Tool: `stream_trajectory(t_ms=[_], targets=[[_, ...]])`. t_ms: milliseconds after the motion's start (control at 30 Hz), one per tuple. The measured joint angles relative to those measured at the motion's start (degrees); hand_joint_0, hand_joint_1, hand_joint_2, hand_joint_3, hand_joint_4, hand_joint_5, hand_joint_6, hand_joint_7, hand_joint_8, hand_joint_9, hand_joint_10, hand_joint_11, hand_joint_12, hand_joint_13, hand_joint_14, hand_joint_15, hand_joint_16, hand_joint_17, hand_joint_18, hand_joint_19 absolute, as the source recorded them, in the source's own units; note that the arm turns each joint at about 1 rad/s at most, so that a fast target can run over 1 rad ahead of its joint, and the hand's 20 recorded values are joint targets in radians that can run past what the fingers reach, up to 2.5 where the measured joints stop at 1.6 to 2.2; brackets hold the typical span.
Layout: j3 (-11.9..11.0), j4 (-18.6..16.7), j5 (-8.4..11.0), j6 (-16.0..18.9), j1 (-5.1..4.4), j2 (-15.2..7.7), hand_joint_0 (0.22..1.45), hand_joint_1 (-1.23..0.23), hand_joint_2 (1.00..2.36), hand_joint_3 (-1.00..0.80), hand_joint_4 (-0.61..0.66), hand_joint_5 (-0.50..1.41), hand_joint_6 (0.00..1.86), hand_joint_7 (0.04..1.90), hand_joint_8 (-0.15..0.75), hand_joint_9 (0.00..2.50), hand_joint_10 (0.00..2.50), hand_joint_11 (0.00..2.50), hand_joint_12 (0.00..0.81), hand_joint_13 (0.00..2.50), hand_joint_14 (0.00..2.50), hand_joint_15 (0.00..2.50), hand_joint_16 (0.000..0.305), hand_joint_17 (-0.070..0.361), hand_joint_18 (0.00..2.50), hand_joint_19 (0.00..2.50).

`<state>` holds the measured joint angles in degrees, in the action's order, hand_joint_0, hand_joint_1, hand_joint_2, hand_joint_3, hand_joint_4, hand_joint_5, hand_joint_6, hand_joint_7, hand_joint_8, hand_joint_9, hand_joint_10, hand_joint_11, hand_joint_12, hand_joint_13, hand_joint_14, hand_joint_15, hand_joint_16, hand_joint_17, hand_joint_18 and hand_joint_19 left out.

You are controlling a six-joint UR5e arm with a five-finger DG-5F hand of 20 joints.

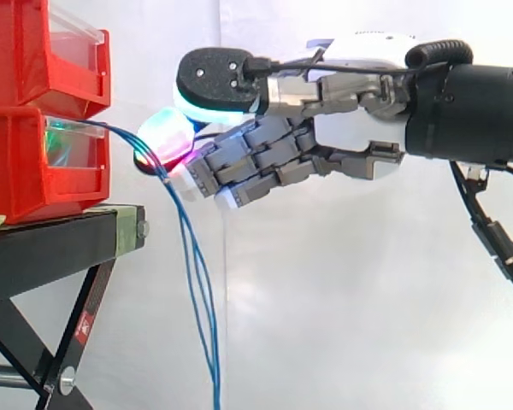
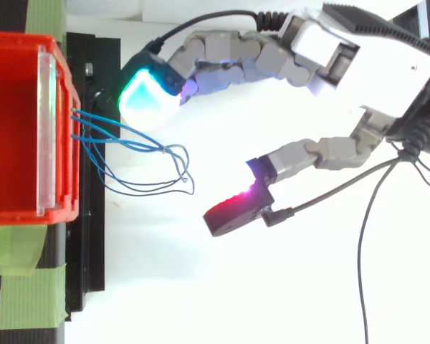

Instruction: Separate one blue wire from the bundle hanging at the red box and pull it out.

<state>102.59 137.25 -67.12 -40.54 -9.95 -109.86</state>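
Several thin blue wires (image 1: 197,282) come out of the lower red bin (image 1: 17,162) and hang down past the stand's edge. From above, the wires (image 2: 129,143) loop out from the bin front (image 2: 57,129). My hand (image 1: 350,111) reaches in from the right at bin height. Its fingers are half bent. One glowing fingertip (image 1: 167,135) sits right at the bend where the wires turn downward, just touching or nearly touching them. In the top view that fingertip (image 2: 147,97) glows cyan-green above the wires, and the thumb (image 2: 233,215) is spread far from it. Nothing is pinched.
A second red bin (image 1: 34,51) is stacked on the lower one. Both rest on a black stand (image 1: 51,239) with crossed legs. Green tape (image 2: 29,287) marks the stand beside the bin. A white curtain hangs behind.
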Motion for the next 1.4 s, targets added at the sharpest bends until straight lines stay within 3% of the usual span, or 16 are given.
stream_trajectory(t_ms=[267, 633, 767, 933, 1400], targets=[[0.0, -3.1, 0.23, 0.3, -0.76, -2.3, 0.56, -0.7, 1.0, -0.5, 0.3, -0.16, 0.5, 0.87, 0.328, 0.67, 0.01, 0.33, 0.392, 0.58, 0.01, 0.35, 0.053, 0.12, 0.54, 0.39], [0.0, -2.7, 0.36, 0.1, -1.65, -2.6, 0.57, -0.69, 1.0, -0.5, 0.31, -0.16, 0.5, 0.87, 0.326, 0.68, 0.01, 0.33, 0.391, 0.6, 0.01, 0.35, 0.053, 0.119, 0.55, 0.4], [0.0, -2.7, 0.53, 0.5, -1.83, -4.2, 0.58, -0.69, 1.0, -0.5, 0.31, -0.16, 0.5, 0.89, 0.326, 0.69, 0.01, 0.34, 0.388, 0.61, 0.01, 0.36, 0.053, 0.118, 0.56, 0.41], [0.0, -2.9, 0.51, 2.0, -1.86, -5.6, 0.58, -0.69, 1.0, -0.5, 0.31, -0.16, 0.5, 0.89, 0.325, 0.69, 0.01, 0.35, 0.391, 0.61, 0.01, 0.36, 0.052, 0.118, 0.57, 0.41], [0.1, -2.4, -0.57, 4.9, -1.42, -5.8, 0.59, -0.68, 1.0, -0.49, 0.31, -0.15, 0.5, 0.98, 0.325, 0.7, 0.01, 0.37, 0.392, 0.63, 0.01, 0.38, 0.052, 0.117, 0.58, 0.41]])
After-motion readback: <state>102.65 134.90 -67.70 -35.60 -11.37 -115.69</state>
